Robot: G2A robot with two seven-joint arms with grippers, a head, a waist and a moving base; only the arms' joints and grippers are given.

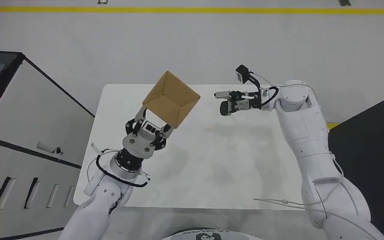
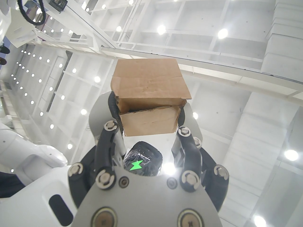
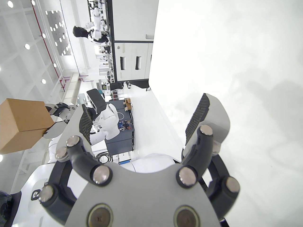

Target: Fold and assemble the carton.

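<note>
A brown cardboard carton is held up above the white table, its open mouth facing the top camera. My left gripper is shut on the carton's lower end. In the left wrist view the carton sits between the two fingers, folded flaps toward the camera. My right gripper hangs open to the right of the carton, apart from it, with nothing between its fingers. The right wrist view shows the carton farther off in the other gripper.
A grey cabinet with drawers stands left of the table. A yellow line runs across the floor behind. The table's surface is bare around both arms.
</note>
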